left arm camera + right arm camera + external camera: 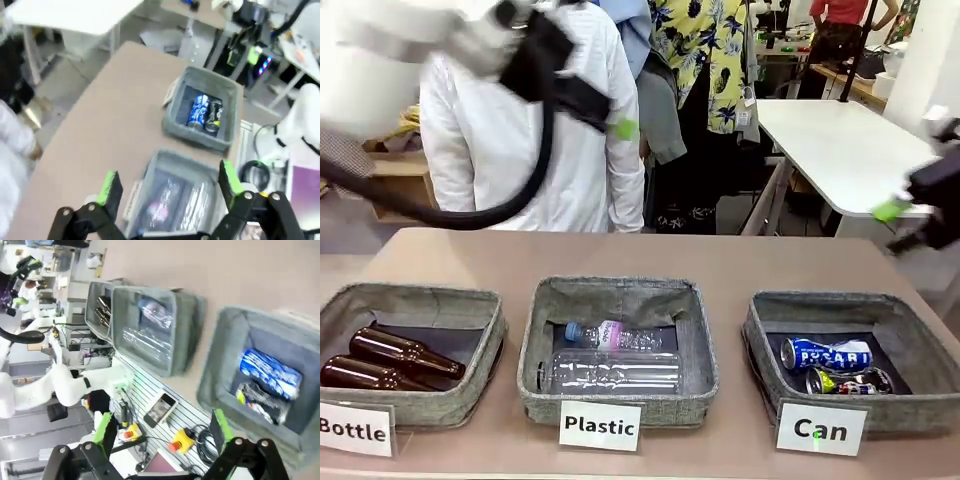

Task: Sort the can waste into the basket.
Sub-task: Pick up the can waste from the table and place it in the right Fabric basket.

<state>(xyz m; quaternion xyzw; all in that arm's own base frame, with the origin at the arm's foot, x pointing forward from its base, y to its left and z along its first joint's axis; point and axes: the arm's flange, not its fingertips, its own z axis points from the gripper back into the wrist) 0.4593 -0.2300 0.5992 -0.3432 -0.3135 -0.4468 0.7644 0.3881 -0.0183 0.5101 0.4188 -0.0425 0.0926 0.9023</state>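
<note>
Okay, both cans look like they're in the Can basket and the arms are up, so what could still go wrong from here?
1. The left arm's black cable hangs low in front of the person at the far edge; a swing might brush them.
2. The right gripper hangs above the can basket, jaws open; a downward move might catch its soft rim.
3. The blue can and dark can lie on their sides, so a bumped basket might set them rolling.

**Count of things on the table**

Three grey baskets are sitting in a row: the Bottle basket (412, 300), the Plastic basket (617, 292) and the Can basket (850, 305). Two brown glass bottles (390, 360) are lying in the first, two clear plastic bottles (612, 355) in the second. Two cans are lying in the third: a blue can (826, 353) and a dark can (848, 381). Three white cards (600, 426) are standing in front.
</note>
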